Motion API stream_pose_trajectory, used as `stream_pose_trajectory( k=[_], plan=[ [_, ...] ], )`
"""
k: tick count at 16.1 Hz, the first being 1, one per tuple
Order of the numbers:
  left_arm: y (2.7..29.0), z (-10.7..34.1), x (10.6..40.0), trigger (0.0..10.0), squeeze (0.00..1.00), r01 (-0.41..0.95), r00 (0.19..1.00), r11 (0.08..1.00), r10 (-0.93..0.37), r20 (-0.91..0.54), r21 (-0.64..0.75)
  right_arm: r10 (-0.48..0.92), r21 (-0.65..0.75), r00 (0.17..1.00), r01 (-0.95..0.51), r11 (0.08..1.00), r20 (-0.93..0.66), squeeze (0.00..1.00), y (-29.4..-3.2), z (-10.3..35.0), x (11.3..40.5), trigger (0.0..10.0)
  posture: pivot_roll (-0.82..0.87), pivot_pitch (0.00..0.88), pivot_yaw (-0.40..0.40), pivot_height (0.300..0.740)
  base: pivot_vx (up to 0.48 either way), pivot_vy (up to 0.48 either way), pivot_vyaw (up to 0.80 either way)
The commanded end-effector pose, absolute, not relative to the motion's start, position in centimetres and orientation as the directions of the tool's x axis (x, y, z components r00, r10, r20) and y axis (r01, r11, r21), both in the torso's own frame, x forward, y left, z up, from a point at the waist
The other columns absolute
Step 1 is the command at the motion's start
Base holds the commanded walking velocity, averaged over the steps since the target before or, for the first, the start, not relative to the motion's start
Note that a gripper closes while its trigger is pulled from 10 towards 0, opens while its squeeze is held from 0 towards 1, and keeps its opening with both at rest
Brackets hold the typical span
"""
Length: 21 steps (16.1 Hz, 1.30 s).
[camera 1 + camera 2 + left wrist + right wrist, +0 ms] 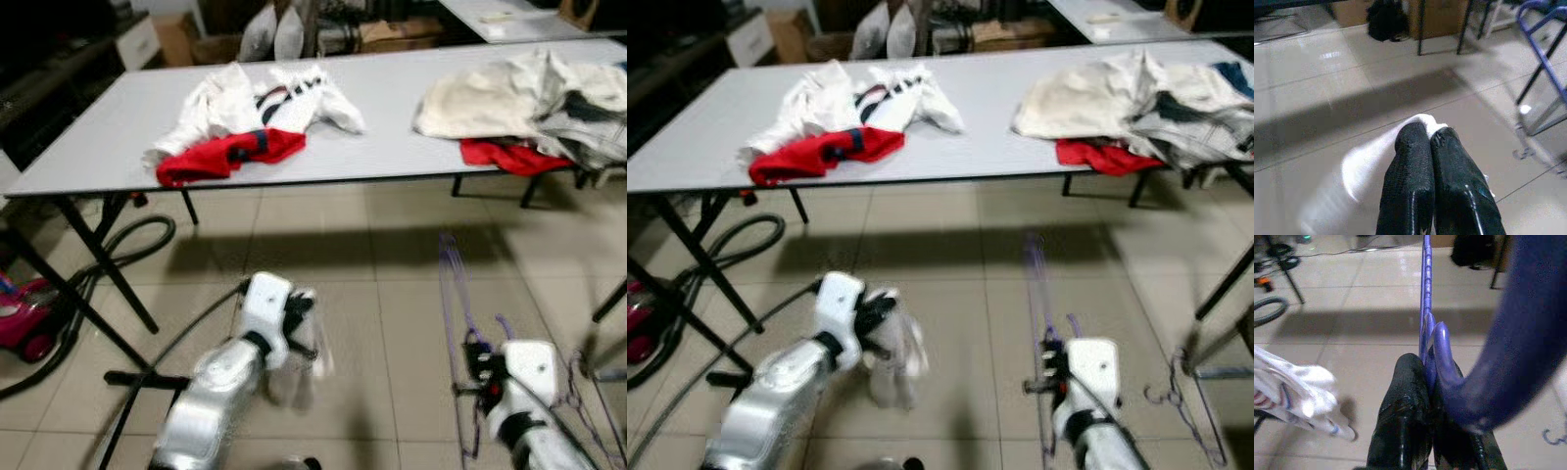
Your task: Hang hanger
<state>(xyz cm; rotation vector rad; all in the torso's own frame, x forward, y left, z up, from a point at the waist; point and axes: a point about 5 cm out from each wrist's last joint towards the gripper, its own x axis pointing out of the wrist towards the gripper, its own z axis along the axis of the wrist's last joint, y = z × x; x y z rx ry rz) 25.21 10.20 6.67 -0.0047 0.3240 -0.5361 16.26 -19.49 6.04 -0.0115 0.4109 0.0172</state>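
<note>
Right claw [477,377] is clamped on the purple hanger [453,294]; left claw [1432,142] pinches white cloth [893,357]. Judgement: keep hanger level below the surface [392,108].

Grey table [392,88] bears two clothes heaps [250,122] [534,108]

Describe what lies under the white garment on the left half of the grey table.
A red garment pokes out beneath the white garment, resting on the grey table. How far it reaches underneath is hidden, as is anything else the pile covers.
</note>
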Motion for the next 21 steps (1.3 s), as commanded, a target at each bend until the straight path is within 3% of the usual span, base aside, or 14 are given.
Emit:
stream_pose_trajectory(
  k=[1,5,9,10,12,15,21],
  plan=[
    [10.5,7.2,25.2,10.0,0.00,0.526,0.807,0.849,-0.515,-0.288,-0.044,-0.002,-0.004,0.910,0.000,1.000,-0.414,0.00,-19.6,5.7,15.9,10.0,-0.10,0.000,0.135,0.740,0.000,0.000,0.80],
    [12.6,8.2,26.1,10.0,0.00,0.450,0.860,0.892,-0.426,-0.280,0.025,0.044,0.039,0.890,-0.029,0.999,-0.453,0.00,-18.2,4.7,16.6,10.0,-0.03,0.000,0.157,0.740,0.000,0.000,0.80],
    [14.7,8.2,26.4,10.0,0.00,0.317,0.907,0.948,-0.309,-0.286,-0.019,0.141,0.064,0.891,-0.126,0.990,-0.432,0.00,-17.1,4.8,19.3,10.0,0.07,0.000,0.069,0.740,0.000,0.000,0.80],
    [16.3,8.0,25.6,10.0,0.00,0.212,0.936,0.977,-0.213,-0.279,-0.032,0.239,0.049,0.860,-0.244,0.969,-0.450,0.00,-16.3,4.5,20.3,10.0,0.09,0.000,0.028,0.740,0.000,0.000,0.80],
    [17.1,7.7,25.1,10.0,0.00,0.154,0.945,0.987,-0.160,-0.284,-0.045,0.277,0.045,0.857,-0.286,0.957,-0.434,0.00,-16.2,5.0,21.1,10.0,0.10,0.000,0.003,0.740,0.000,0.000,0.80],
    [16.9,8.8,24.8,10.0,0.00,0.170,0.958,0.985,-0.168,-0.232,-0.010,0.313,0.060,0.854,-0.318,0.946,-0.416,0.00,-16.5,5.1,22.8,10.0,0.17,0.000,-0.058,0.740,0.000,-0.080,0.80],
    [16.1,8.5,24.3,10.0,0.00,0.221,0.945,0.975,-0.210,-0.251,0.015,0.294,0.060,0.862,-0.296,0.953,-0.412,0.00,-17.5,5.1,23.1,10.0,0.13,0.000,-0.035,0.740,0.000,-0.323,0.80]
  ],
)
